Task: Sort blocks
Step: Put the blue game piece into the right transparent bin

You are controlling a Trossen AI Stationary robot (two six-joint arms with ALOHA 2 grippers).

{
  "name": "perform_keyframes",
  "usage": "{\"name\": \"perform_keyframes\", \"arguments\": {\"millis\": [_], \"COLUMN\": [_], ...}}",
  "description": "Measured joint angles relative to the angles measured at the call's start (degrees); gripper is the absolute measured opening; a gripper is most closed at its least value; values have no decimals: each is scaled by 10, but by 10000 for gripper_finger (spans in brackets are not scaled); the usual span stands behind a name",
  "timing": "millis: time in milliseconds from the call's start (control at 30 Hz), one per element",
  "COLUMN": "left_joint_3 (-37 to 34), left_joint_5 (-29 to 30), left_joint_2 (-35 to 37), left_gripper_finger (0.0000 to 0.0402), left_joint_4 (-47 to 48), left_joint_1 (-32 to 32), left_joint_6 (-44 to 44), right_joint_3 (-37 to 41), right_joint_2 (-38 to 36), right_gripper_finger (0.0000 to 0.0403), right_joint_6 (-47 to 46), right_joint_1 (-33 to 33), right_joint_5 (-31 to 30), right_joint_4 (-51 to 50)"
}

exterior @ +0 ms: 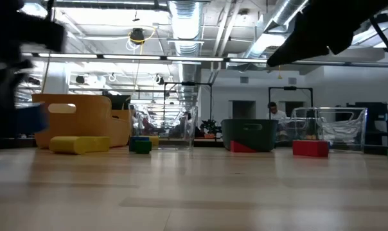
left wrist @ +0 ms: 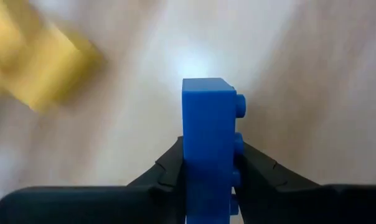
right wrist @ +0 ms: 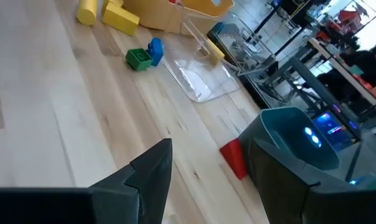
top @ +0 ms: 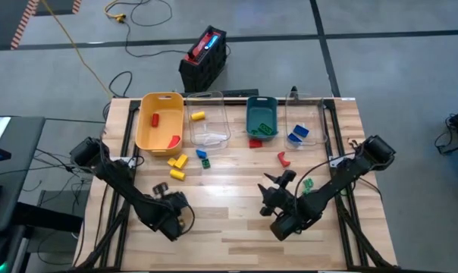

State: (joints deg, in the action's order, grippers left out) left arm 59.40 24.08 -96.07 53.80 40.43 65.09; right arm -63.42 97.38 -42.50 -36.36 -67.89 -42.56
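My left gripper [left wrist: 208, 155] is shut on a blue studded brick [left wrist: 206, 118], at the table's near left [top: 163, 195]. In the low view the brick [exterior: 29, 119] shows at the far left, above the tabletop. A yellow block [left wrist: 42, 59] lies close beyond the brick. My right gripper [right wrist: 219, 180] stands open over the table's near right [top: 269, 193], nothing between its fingers. Loose blocks lie on the table: yellow ones [top: 176, 167], a green and a blue one [top: 203, 158], red ones [top: 283, 158] and a green one [top: 307, 183]. My left gripper pinches the blue brick's lower half [left wrist: 206, 163] between its two fingers [left wrist: 167, 163]. One finger is on the studded face, the other on the opposite face. It comes steeply from above, and the brick's free end sticks out beyond the fingertips. The brick is clear of the table.
Along the far edge stand a yellow bin [top: 159, 102] with red blocks, a clear bin [top: 208, 139] with a yellow block, a teal bin [top: 248, 121] with green blocks, and a clear bin [top: 314, 125] with blue blocks. Bare wood lies between the arms at the near edge.
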Motion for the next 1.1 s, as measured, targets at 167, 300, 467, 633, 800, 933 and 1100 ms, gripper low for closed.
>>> {"name": "perform_keyframes", "arguments": {"millis": [167,300,467,633,800,933,1100], "left_joint_3": [0,1,0,-6,-49,-85,-126], "left_joint_5": [167,205,238,255,250,225,178], "left_joint_2": [13,13,13,13,13,14,40], "left_gripper_finger": [93,94,93,92,92,92,92], "left_joint_4": [-36,-94,-197,-314,-424,-502,-581], "left_joint_1": [-18,-59,-82,-84,-84,-97,-132], "left_joint_6": [-121,-238,-397,-535,-608,-645,-690], "right_joint_3": [0,0,-4,-5,-4,-5,-3], "right_joint_2": [-3,-3,-31,-72,-138,-178,-186], "right_gripper_finger": [227,227,227,227,227,227,227], "right_joint_6": [167,321,369,365,378,365,365], "right_joint_1": [30,79,129,122,87,75,88], "right_joint_5": [80,225,309,310,232,226,228], "right_joint_4": [170,330,396,395,378,351,304]}}
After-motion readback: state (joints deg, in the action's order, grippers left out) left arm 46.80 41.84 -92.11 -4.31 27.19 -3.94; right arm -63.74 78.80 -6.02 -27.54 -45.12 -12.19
